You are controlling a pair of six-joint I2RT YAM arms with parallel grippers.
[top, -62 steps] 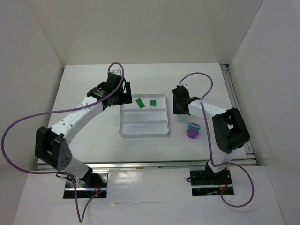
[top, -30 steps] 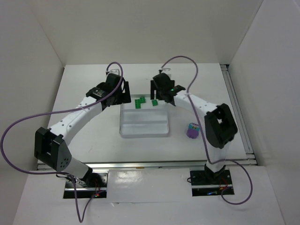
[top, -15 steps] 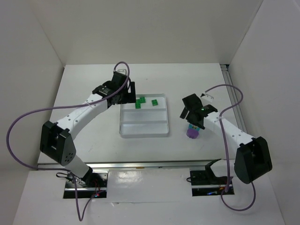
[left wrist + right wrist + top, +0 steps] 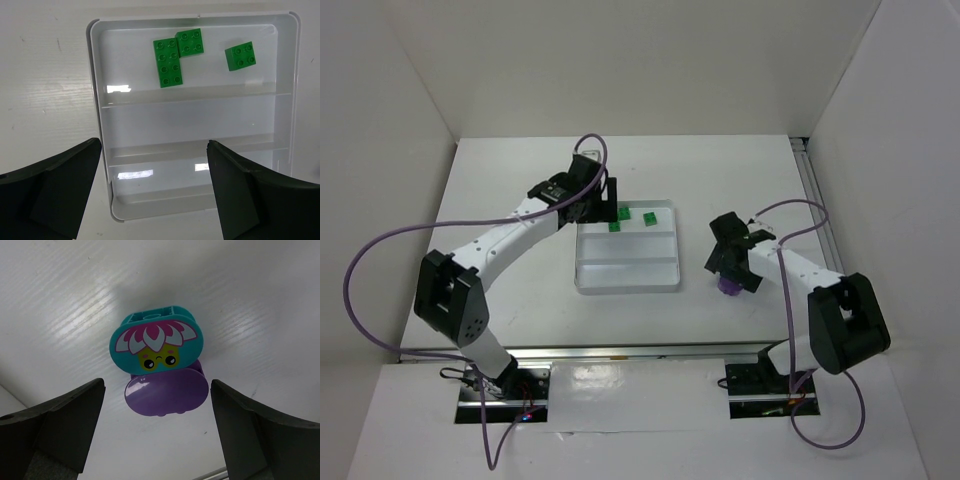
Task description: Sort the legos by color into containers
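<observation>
From above, the left hand (image 4: 607,205) hangs over the far left corner of the clear tray (image 4: 627,289) on the white tabletop (image 4: 510,260). Its fingers are too dark and small to tell apart here. Green bricks (image 4: 617,218) lie in the far part of the tray, and the left ones look like one lump. The right hand (image 4: 725,262) is just to the right of the tray. It covers most of a purple brick (image 4: 727,288), so only a purple edge peeks out.

The left wrist camera shows the left hand spread wide, holding nothing. The picture's bottom edge cuts off its dark fingers (image 4: 50,195), and one of them hides a tray corner. Three bricks show clearly: a long one touches a square one, and another square one sits apart.

The right wrist camera shows the right hand spread wide too, holding nothing. Between its fingers sits a teal piece (image 4: 157,340) with a flower and a little face. It touches the purple brick, out on the tabletop. I cannot tell if it sits beside the brick or on it.
</observation>
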